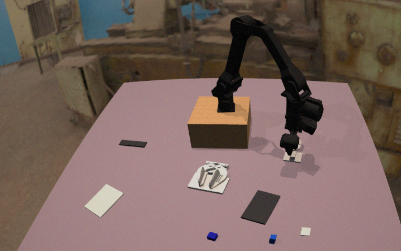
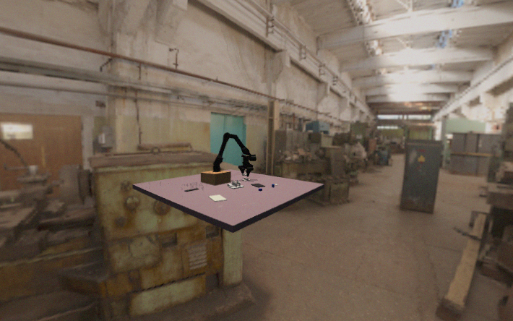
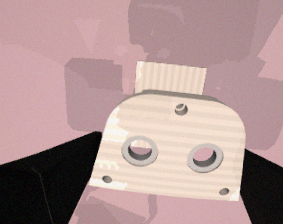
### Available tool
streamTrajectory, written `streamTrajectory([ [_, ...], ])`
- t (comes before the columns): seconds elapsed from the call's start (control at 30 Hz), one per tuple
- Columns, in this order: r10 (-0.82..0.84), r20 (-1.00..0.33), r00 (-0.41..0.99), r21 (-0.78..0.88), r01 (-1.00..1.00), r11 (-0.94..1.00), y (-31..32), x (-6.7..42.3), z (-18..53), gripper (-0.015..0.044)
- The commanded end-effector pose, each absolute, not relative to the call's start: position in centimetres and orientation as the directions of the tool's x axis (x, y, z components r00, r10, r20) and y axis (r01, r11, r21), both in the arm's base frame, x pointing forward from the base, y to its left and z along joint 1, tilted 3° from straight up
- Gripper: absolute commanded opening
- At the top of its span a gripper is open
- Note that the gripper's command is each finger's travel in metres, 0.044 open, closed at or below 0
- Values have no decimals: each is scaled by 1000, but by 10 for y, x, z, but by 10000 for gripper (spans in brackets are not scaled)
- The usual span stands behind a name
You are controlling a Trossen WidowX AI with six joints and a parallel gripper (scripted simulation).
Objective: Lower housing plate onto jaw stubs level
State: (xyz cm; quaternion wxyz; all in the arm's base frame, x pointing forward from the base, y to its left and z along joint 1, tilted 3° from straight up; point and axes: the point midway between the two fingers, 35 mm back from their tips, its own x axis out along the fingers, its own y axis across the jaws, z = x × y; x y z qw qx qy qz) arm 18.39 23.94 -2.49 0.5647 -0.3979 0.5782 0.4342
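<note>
My gripper (image 1: 292,148) (image 3: 167,146) is shut on the cream housing plate (image 1: 299,143) (image 3: 167,122), with one black finger at each side edge. The plate has two grey-rimmed holes and three small ones. It is held a little above a small ribbed white stand (image 1: 296,156) (image 3: 170,77). In the top view the fingers hide much of the plate. The two jaws (image 1: 201,177) (image 1: 217,178) lie side by side on the white base (image 1: 217,189), to the left of my gripper in that view. Their pins and stubs are too small to tell apart.
The wooden block (image 1: 219,135) carries the arm. A black slab (image 1: 261,207) lies front right of the base, a cream slab (image 1: 104,200) front left, and a black bar (image 1: 133,143) farther back left. Two blue blocks (image 1: 212,236) (image 1: 273,239) and a cream tile (image 1: 305,231) lie near the front.
</note>
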Motion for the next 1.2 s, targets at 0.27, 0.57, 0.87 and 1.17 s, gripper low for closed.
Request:
streamTrajectory([
  [0.27, 32, -999, -41, 49, -951, 305, 238, 185, 13, 351],
  [0.57, 31, -999, -39, 47, -928, 371, 226, 195, 15, 351],
  [0.87, 29, -999, -35, 44, -866, 498, 201, 212, 14, 351],
  [1.17, 26, -999, -31, 41, -786, 617, 174, 227, 14, 351],
])
